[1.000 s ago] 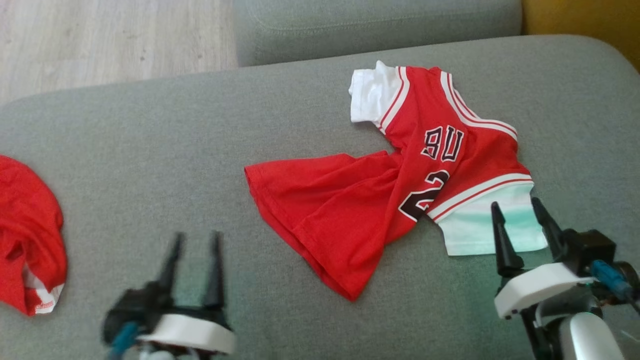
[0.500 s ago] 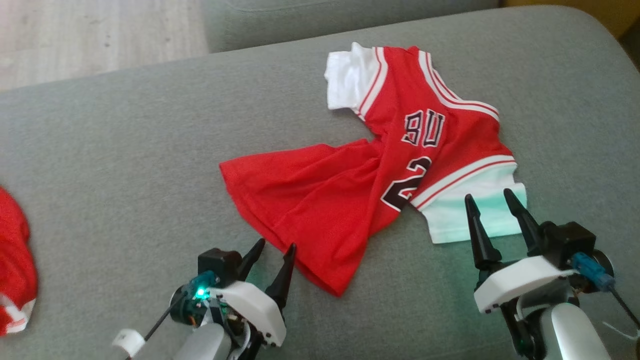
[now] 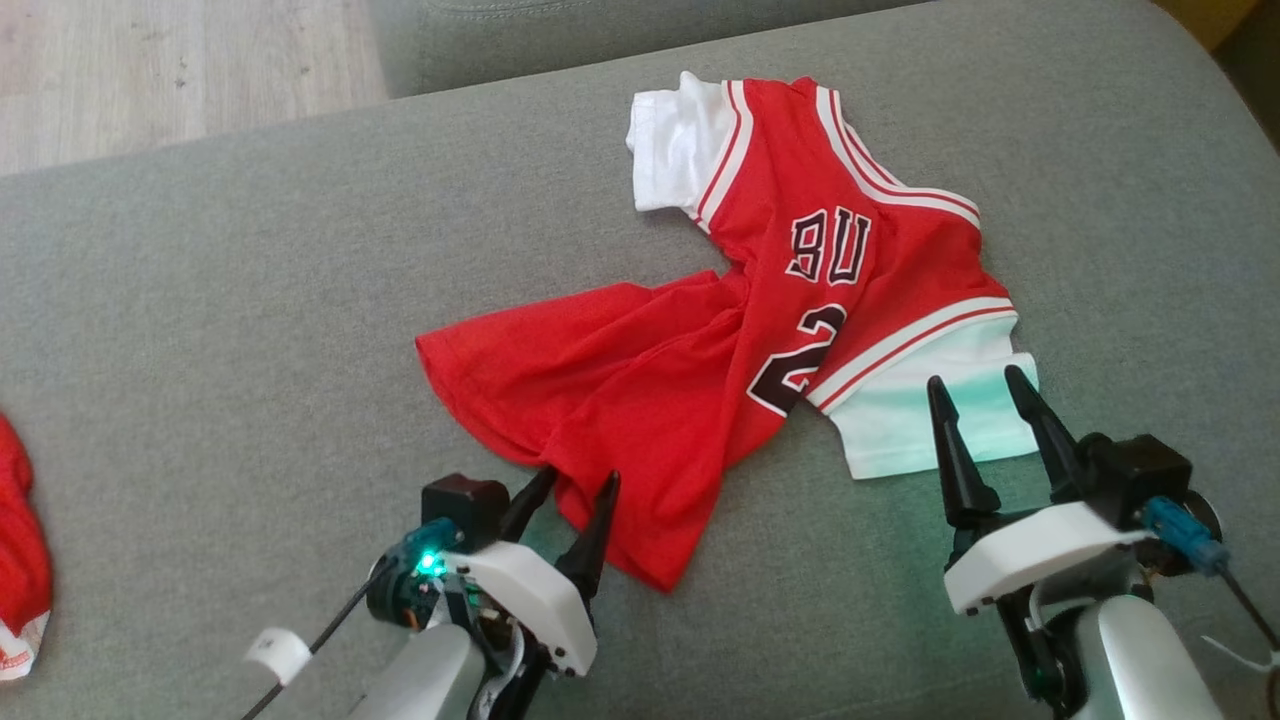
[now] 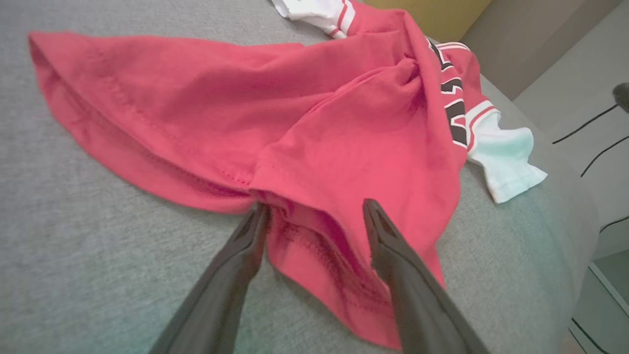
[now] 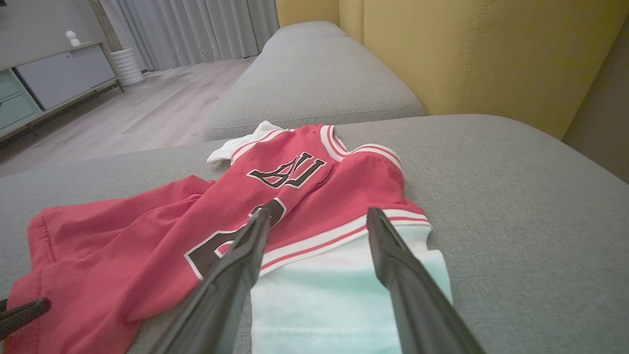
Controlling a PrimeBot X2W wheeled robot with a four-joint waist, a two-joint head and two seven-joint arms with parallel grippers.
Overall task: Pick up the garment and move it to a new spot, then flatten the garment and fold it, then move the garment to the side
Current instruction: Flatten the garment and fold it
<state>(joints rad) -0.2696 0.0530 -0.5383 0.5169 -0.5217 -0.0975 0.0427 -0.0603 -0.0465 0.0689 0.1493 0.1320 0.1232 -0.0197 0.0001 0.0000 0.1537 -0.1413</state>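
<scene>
Red basketball jersey (image 3: 720, 330) with white short sleeves, white-striped trim and black lettering lies crumpled on a grey woven sofa seat cushion (image 3: 250, 300), right of the cushion's middle. Its long axis runs on a diagonal: the loose red hem points to the cushion's near-left part and the collar and shoulders to its far right. The hem is bunched, with a fold raised at the near corner. The left hand (image 3: 580, 476) is at that fold. In the left wrist view the left hand (image 4: 315, 206) stands released, fingers apart, one tip against the hem edge and the other over the cloth, so the fold sits between them ungripped. The right hand (image 3: 973, 378) is also released, fingers spread, tips over the nearer white sleeve at the jersey's near-right side. I cannot tell whether they touch the cloth. Judgement: the left hand is nearer to a grasp. The coming move turns on closing it over the hem fold, with the right hand staying open by the sleeve. The cushion fabric is soft and matte, so thin cloth may drag on it. A second red cloth item (image 3: 20, 530) lies at the cushion's left end. Beyond the cushion's far edge are a pale wood floor (image 3: 150, 70), another grey cushion (image 5: 314, 78) and a mustard-yellow backrest (image 5: 467, 49).
</scene>
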